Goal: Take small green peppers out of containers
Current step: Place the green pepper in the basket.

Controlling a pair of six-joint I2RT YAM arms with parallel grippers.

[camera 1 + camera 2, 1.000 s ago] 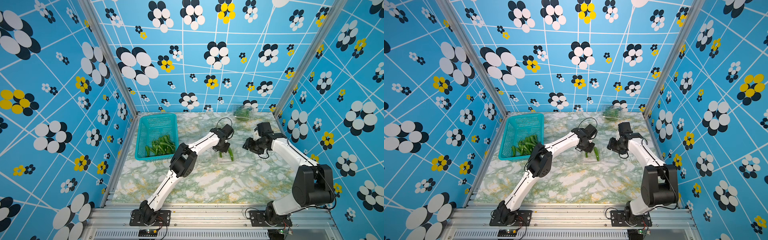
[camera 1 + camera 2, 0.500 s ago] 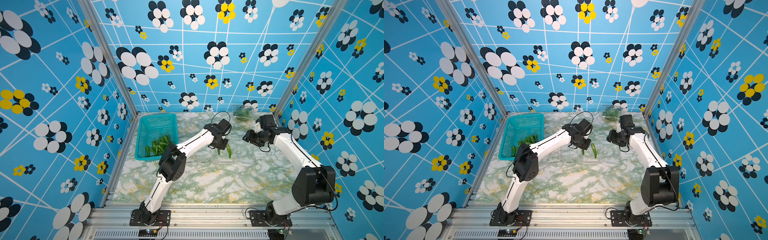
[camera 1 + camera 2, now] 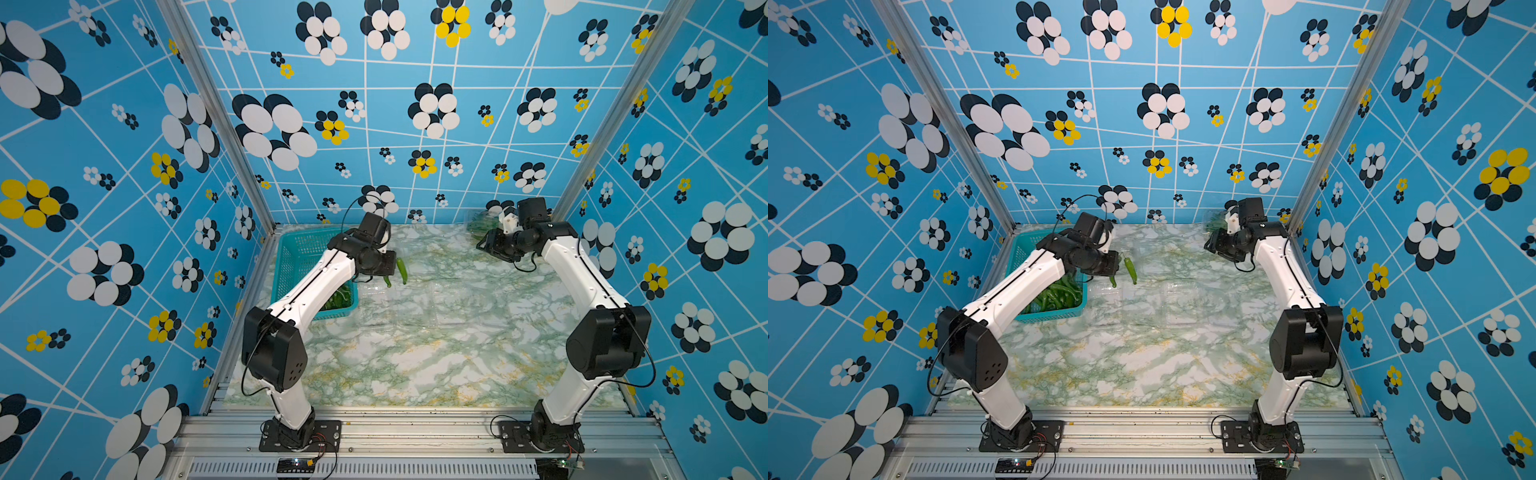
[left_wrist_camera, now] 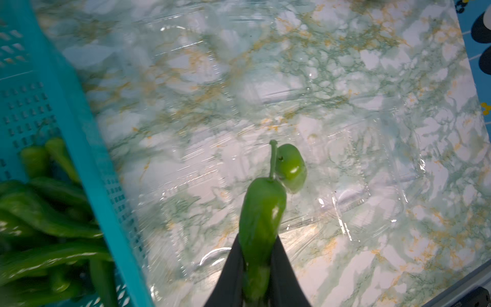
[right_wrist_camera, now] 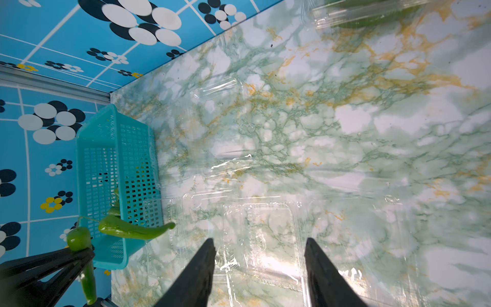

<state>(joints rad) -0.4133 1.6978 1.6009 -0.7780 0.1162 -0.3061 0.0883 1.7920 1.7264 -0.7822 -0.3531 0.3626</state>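
Your left gripper [image 4: 257,240] swung toward the teal basket [image 4: 78,138], jaws pinching green peppers [image 4: 261,212] above the empty clear boxes [image 5: 265,231] on the table [image 3: 415,365]. Your right gripper [image 5: 259,245] drew back with jaws spread, holding nothing, near the full box [image 3: 478,220] in the far corner

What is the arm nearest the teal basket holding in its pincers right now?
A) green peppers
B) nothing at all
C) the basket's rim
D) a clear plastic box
A: in the left wrist view the left gripper is shut on the small green peppers, which hang above the marbled table beside the teal basket.
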